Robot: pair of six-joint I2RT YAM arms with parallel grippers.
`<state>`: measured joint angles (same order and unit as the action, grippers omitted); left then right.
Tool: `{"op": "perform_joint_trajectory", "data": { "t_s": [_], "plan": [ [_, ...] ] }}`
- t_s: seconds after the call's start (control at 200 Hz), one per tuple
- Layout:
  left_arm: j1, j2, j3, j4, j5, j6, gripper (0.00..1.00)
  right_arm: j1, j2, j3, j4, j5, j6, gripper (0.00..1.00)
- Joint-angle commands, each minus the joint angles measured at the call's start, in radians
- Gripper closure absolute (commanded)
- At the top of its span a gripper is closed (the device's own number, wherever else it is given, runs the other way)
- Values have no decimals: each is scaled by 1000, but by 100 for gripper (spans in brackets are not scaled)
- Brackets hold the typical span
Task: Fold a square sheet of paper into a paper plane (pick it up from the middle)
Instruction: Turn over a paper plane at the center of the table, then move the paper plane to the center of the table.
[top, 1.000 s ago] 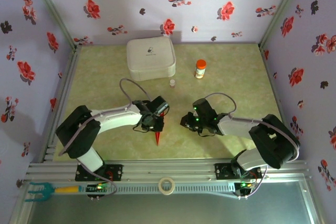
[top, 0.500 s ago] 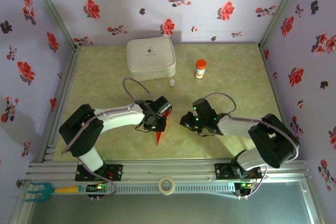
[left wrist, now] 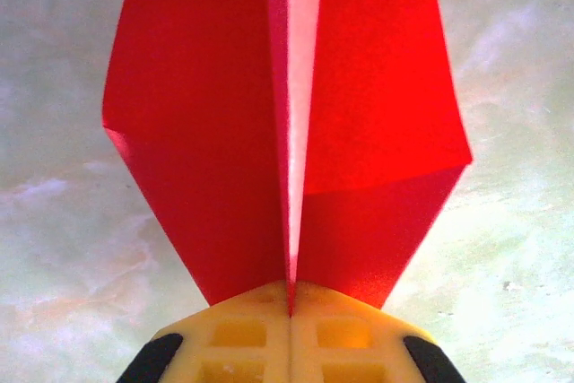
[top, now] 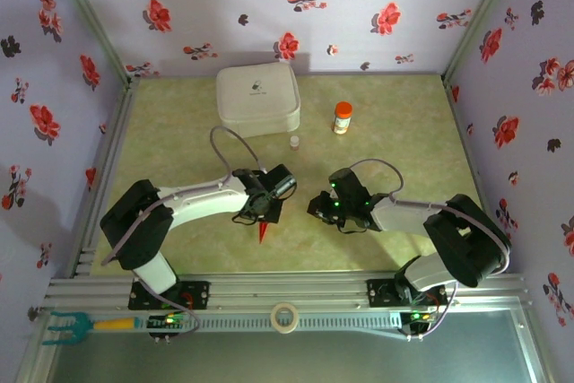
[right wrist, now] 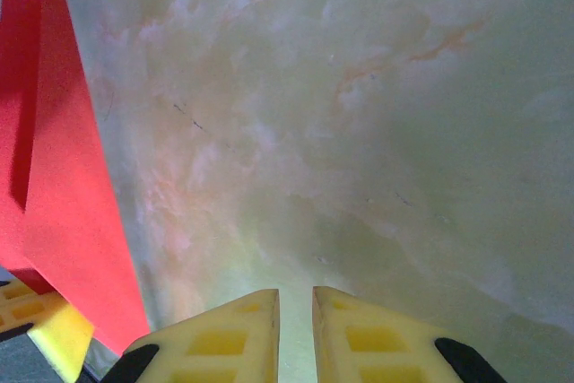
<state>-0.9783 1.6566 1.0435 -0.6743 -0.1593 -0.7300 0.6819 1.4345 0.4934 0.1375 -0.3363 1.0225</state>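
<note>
**Figure: plane held by the left arm, right arm standing by.**

The left gripper (left wrist: 289,309) is shut on the centre fold of the plane (left wrist: 287,132). Its two yellow fingers meet with only the ridge of red paper between them, and a wing spreads to either side. From above, the plane sits under that gripper near the middle of the table (top: 404,150), with a red point showing on the side nearest the arm bases. You probably cannot tell from this height whether that point touches the table. The right gripper (right wrist: 294,309) stands just beside the plane. Its jaws are almost together with a slim gap between them, and they hold nothing. One wing lies at the left edge of its wrist view.

**Hazards to watch:**
- **(a) Slip.** The pinch takes only the narrow end of the fold. A quick swing of the wrist could let the thin paper slide out.
- **(b) Crumpled point.** If you lower the arm with the point leading, the point may buckle against the table.
- **(c) Collision.** The right gripper is close. Moving it toward the left arm could strike the wing, bending it or knocking the plane out of the grip.
- **(d) Spring-back.** The pinch alone seems to hold the fold shut. If you release it carelessly, the creases may open.
</note>
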Motion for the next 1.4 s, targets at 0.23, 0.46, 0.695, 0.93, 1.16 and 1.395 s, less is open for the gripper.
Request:
{"op": "perform_joint_trajectory", "data": {
  "t_s": [0.23, 0.46, 0.695, 0.93, 1.16, 1.395],
  "plan": [
    [-11, 40, 31, -61, -47, -54, 95, 7, 18, -6, 15, 0, 7, 82],
    [-11, 66, 34, -56, -31, -53, 92, 8, 19, 8, -24, 8, -9, 82],
    [-11, 68, 37, -50, -23, -47, 88, 8, 28, 4, -13, 8, -5, 82],
    [-11, 73, 35, -41, -17, -45, 85, 8, 34, 4, -9, 6, -5, 82],
    [-11, 86, 29, -21, 2, -41, 85, 8, 39, 4, -9, 5, -4, 82],
    [-11, 104, 23, -12, 1, -43, 82, 8, 39, 2, -7, 5, -3, 82]
  ]
}}
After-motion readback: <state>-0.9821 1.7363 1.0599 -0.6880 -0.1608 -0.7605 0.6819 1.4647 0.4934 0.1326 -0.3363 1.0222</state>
